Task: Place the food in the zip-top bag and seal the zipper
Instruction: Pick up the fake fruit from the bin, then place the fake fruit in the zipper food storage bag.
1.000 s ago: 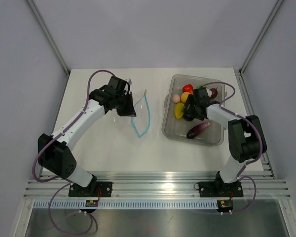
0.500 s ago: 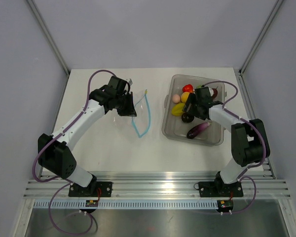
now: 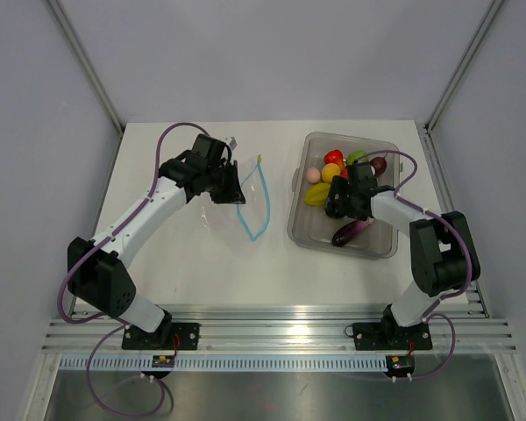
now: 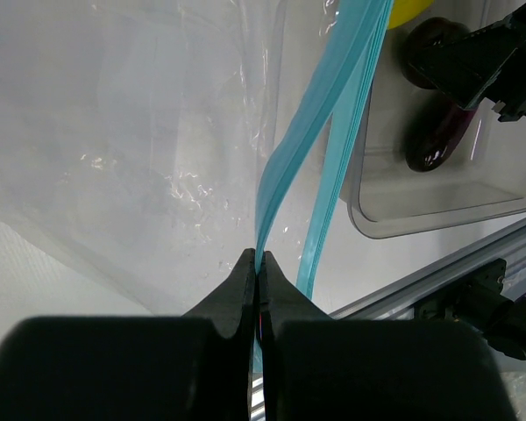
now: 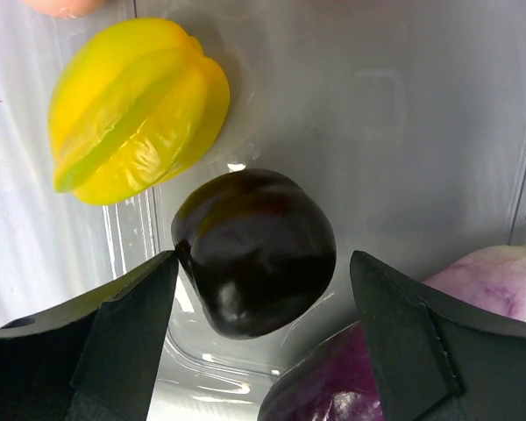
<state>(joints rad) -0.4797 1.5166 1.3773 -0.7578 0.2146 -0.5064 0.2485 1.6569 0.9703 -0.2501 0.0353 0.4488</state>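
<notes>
The clear zip-top bag (image 3: 212, 209) lies left of centre, its light-blue zipper (image 3: 261, 207) an open loop. My left gripper (image 3: 231, 187) is shut on one zipper strip (image 4: 309, 132), with the bag's film (image 4: 140, 132) to its left. The food lies in a grey bin (image 3: 300, 230): a yellow starfruit (image 3: 316, 195), a pink fruit (image 3: 313, 174), a red one (image 3: 333, 158) and an eggplant (image 3: 351, 232). My right gripper (image 3: 337, 202) is open, its jaws either side of a dark purple fruit (image 5: 254, 250), not touching it. The starfruit (image 5: 136, 110) and eggplant (image 5: 403, 368) lie beside it.
The bin's near wall (image 4: 438, 206) stands close to the bag's mouth. A green fruit (image 3: 358, 156) and another dark one (image 3: 379, 164) sit at the bin's far end. An aluminium rail (image 3: 272, 331) runs along the table's near edge.
My right gripper shifted slightly over the dark purple fruit. The zipper loop has shifted slightly while my left gripper keeps its hold.
</notes>
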